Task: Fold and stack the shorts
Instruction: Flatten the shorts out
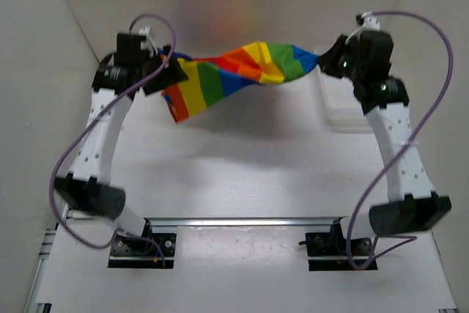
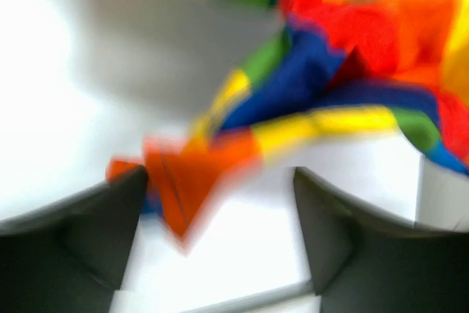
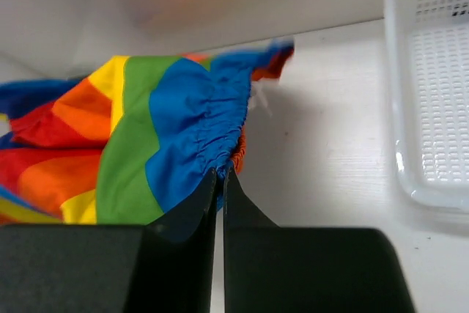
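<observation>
The rainbow-striped shorts (image 1: 234, 71) hang in the air at the back of the table, stretched between my two grippers. My right gripper (image 1: 322, 64) is shut on the blue gathered waistband; in the right wrist view the fingers (image 3: 221, 174) pinch the shorts (image 3: 168, 130) at that edge. My left gripper (image 1: 167, 72) is at the shorts' left end. In the blurred left wrist view its jaws (image 2: 220, 181) stand wide apart, and the shorts (image 2: 330, 56) lie ahead of them, with an orange corner against the left finger (image 2: 110, 218). The left end droops.
A white mesh plastic basket (image 1: 344, 104) stands on the table at the back right, below the right gripper; it also shows in the right wrist view (image 3: 432, 108). White walls close in the back and sides. The white table (image 1: 242, 174) lies below the shorts.
</observation>
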